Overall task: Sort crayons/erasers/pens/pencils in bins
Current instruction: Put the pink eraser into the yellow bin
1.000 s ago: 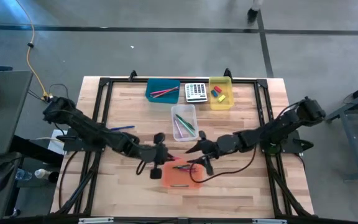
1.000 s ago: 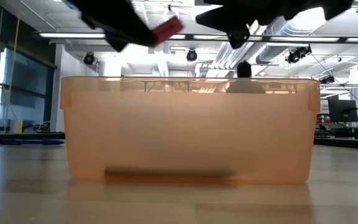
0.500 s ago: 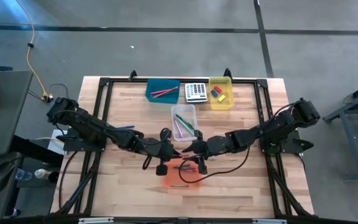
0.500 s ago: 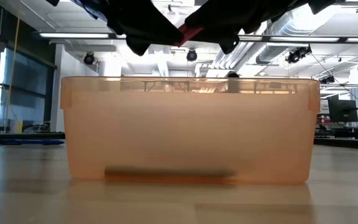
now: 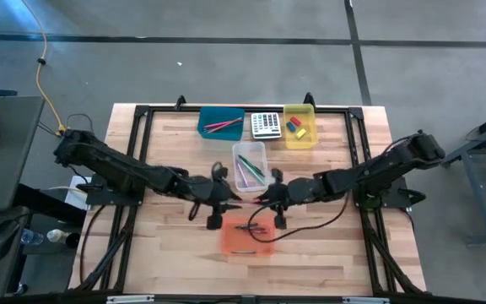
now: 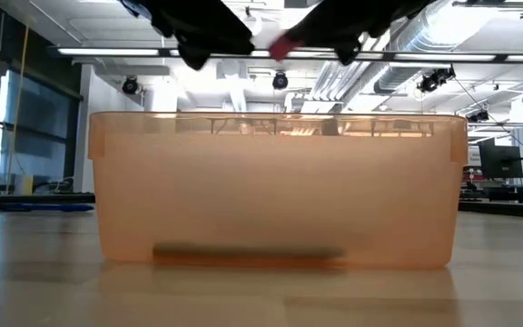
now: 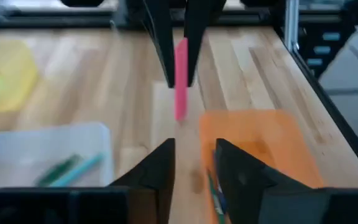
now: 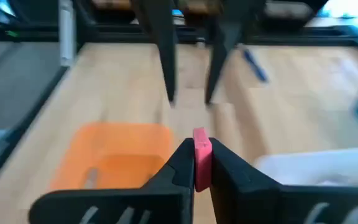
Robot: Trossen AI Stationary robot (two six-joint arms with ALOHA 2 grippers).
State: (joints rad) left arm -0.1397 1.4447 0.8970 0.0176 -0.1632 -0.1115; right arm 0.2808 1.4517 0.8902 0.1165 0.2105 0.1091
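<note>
Two dark jointed arms [image 5: 125, 169], black cables

Calculator [image 5: 266, 125] between two bins [image 5: 221, 122] [image 5: 300, 126]; third bin [image 5: 250, 165] nearer, fourth [image 5: 245, 237] nearest.

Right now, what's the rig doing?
Mid-handoff over the table centre. The right end effector is shut on a pink-red stick, and the left end effector has opened and sits just clear of it. This is above the edge of the orange bin, which holds a few sticks. The clear bin has pens, the teal bin pencils, the yellow bin erasers. A blue pen lies loose.
</note>
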